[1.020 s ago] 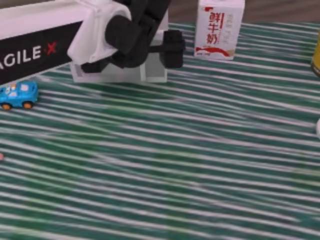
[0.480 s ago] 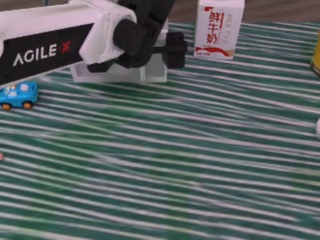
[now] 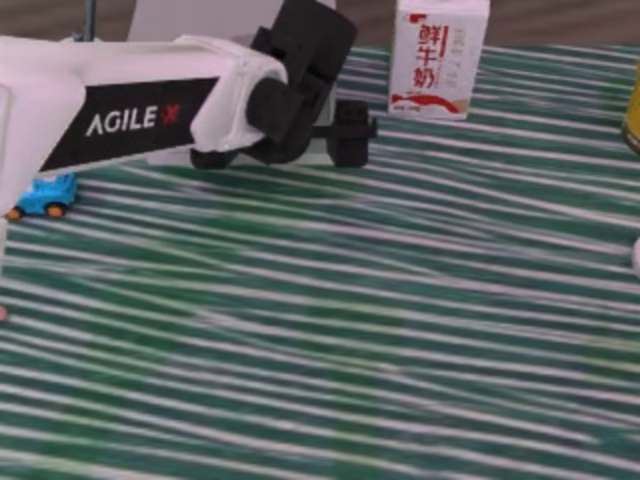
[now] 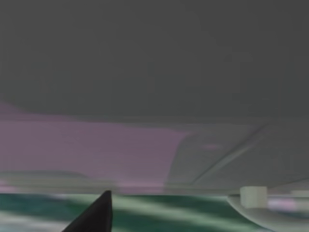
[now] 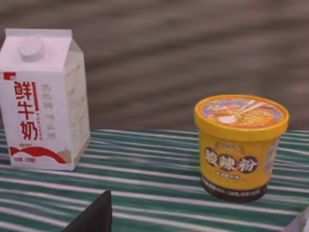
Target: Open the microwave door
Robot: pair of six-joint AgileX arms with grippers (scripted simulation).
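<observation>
Far left of table crowded: left arm (image 3: pixel 150 110) lies across the microwave (image 3: pixel 200 20), hiding most of it, with a milk carton (image 3: pixel 438 58) close on the right and a blue toy car (image 3: pixel 45 195) tucked just below the arm at the left edge. A yellow noodle cup (image 5: pixel 240 146) stands at the far right edge, well apart from the carton, with bare cloth between. The whole near and middle run of striped cloth (image 3: pixel 400 340) lies open.
</observation>
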